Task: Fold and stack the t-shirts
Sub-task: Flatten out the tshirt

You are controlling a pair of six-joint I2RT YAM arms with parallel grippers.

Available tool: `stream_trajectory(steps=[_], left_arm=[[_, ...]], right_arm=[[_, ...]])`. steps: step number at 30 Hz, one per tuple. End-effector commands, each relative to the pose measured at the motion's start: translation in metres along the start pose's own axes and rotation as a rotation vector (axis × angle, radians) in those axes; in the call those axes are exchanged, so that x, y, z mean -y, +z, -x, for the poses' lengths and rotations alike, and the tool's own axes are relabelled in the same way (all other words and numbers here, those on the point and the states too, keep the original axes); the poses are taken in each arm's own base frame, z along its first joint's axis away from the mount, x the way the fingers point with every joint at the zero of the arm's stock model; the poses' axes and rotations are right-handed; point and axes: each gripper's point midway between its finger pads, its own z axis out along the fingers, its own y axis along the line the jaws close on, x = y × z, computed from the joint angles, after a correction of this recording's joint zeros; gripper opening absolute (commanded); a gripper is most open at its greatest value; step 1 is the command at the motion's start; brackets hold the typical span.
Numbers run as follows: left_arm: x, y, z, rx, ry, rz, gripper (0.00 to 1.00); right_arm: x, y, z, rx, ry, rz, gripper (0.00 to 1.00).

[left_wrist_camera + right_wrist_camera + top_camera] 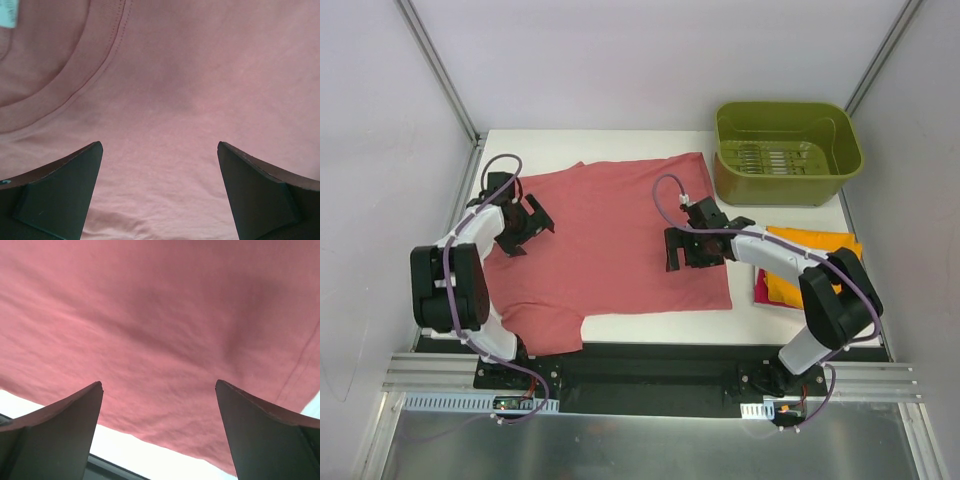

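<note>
The dusty-red t-shirt (610, 240) lies spread flat across the middle of the white table. My left gripper (527, 228) hovers open over its left part near the collar (60, 85); the cloth (200, 100) fills that wrist view. My right gripper (676, 249) is open above the shirt's right half, and its wrist view shows the cloth (160, 330) and its near edge. A folded orange t-shirt (810, 245) lies on a folded magenta-pink one (760, 290) at the right, partly under my right arm.
A green tub (787, 150) stands at the back right of the table (620, 140). A white label (7, 12) shows inside the collar. The table's front edge (150, 455) runs just below the shirt's near edge.
</note>
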Motion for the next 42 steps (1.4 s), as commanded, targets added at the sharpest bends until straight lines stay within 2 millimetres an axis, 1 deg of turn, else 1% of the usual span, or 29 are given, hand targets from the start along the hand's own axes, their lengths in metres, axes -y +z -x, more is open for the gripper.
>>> stream_trajectory(steps=[1, 4, 6, 7, 8, 10, 12, 13, 14, 15, 16, 17, 18, 19, 20, 23, 26, 27, 28, 29, 30, 31, 32, 33, 34, 35, 37, 40, 42], left_arm=[[0.006, 0.021, 0.005, -0.053, 0.011, 0.005, 0.99], [0.006, 0.034, 0.011, -0.069, 0.019, 0.028, 0.99], [0.014, 0.039, 0.019, -0.069, 0.023, 0.012, 0.99], [0.014, 0.047, 0.017, -0.094, 0.021, 0.012, 0.99], [0.020, 0.049, 0.026, -0.085, 0.026, 0.004, 0.99], [0.022, 0.060, 0.028, -0.105, 0.026, 0.012, 0.99], [0.029, 0.063, 0.043, -0.080, 0.035, 0.008, 0.99], [0.026, 0.071, 0.045, -0.089, 0.035, 0.027, 0.99], [0.034, 0.071, 0.059, -0.063, 0.043, 0.019, 0.99], [0.038, 0.073, 0.063, -0.062, 0.046, 0.013, 0.99], [0.039, 0.081, 0.065, -0.074, 0.048, 0.011, 0.99], [0.056, 0.076, 0.081, -0.049, 0.062, -0.036, 0.99], [0.062, 0.076, 0.088, -0.037, 0.066, -0.046, 0.99], [0.065, 0.080, 0.094, -0.035, 0.066, -0.049, 0.99], [0.081, 0.071, 0.114, 0.013, 0.080, -0.084, 0.99], [0.105, 0.048, 0.137, 0.059, 0.099, -0.145, 0.99], [0.113, 0.013, 0.140, 0.101, 0.115, -0.190, 0.99], [0.112, 0.005, 0.135, 0.104, 0.115, -0.193, 0.99], [0.103, -0.010, 0.121, 0.103, 0.110, -0.187, 0.99], [0.095, -0.016, 0.110, 0.093, 0.075, -0.172, 0.99], [0.086, -0.021, 0.095, 0.078, 0.047, -0.160, 0.99], [0.061, -0.031, 0.061, 0.055, 0.016, -0.122, 0.99], [0.047, -0.033, 0.044, 0.044, -0.050, -0.093, 0.99], [0.032, -0.036, 0.027, 0.038, -0.084, -0.061, 0.99], [0.002, -0.038, -0.005, 0.030, -0.119, -0.006, 0.99], [-0.006, -0.040, -0.019, 0.022, -0.170, 0.000, 0.99], [-0.025, -0.045, -0.056, -0.016, -0.199, -0.006, 0.99], [-0.058, -0.050, -0.096, -0.033, -0.280, 0.064, 0.99], [-0.090, -0.050, -0.101, 0.030, -0.320, 0.180, 0.99]], right_arm=[[-0.009, 0.007, 0.014, -0.007, 0.008, 0.009, 1.00], [-0.004, 0.018, 0.018, -0.018, 0.021, -0.019, 1.00], [-0.002, 0.023, 0.022, -0.027, 0.028, -0.027, 1.00], [0.003, 0.030, 0.020, -0.050, 0.038, -0.037, 1.00], [0.002, 0.031, 0.028, -0.045, 0.039, -0.034, 0.99], [0.010, 0.042, 0.032, -0.063, 0.044, -0.056, 1.00], [0.014, 0.045, 0.046, -0.046, 0.041, -0.076, 0.99], [0.022, 0.051, 0.049, -0.053, 0.036, -0.096, 1.00], [0.028, 0.053, 0.055, -0.044, 0.030, -0.116, 1.00], [0.034, 0.052, 0.072, -0.005, 0.020, -0.152, 0.99], [0.044, 0.057, 0.076, -0.009, 0.020, -0.183, 1.00], [0.047, 0.057, 0.083, -0.002, 0.004, -0.196, 1.00], [0.047, 0.054, 0.100, 0.030, -0.001, -0.196, 1.00], [0.049, 0.056, 0.106, 0.033, -0.007, -0.199, 1.00], [0.049, 0.054, 0.110, 0.030, -0.040, -0.199, 1.00], [0.039, 0.035, 0.135, 0.087, -0.079, -0.183, 0.99], [0.025, 0.011, 0.142, 0.155, -0.093, -0.132, 0.99], [0.020, 0.004, 0.142, 0.169, -0.095, -0.109, 0.99], [0.012, -0.013, 0.147, 0.220, -0.099, -0.089, 1.00], [0.015, -0.012, 0.132, 0.202, -0.097, -0.091, 1.00], [0.007, -0.017, 0.126, 0.206, -0.092, -0.050, 1.00], [-0.001, -0.033, 0.129, 0.257, -0.092, -0.022, 0.99], [0.003, -0.030, 0.112, 0.234, -0.082, -0.017, 0.99], [-0.001, -0.032, 0.103, 0.232, -0.073, 0.015, 1.00], [-0.007, -0.044, 0.105, 0.275, -0.076, 0.045, 1.00], [-0.004, -0.040, 0.089, 0.251, -0.046, 0.053, 1.00], [-0.011, -0.051, 0.086, 0.280, -0.039, 0.099, 0.99], [-0.011, -0.055, 0.071, 0.285, -0.042, 0.124, 1.00], [-0.008, -0.056, 0.062, 0.294, -0.043, 0.127, 0.99]])
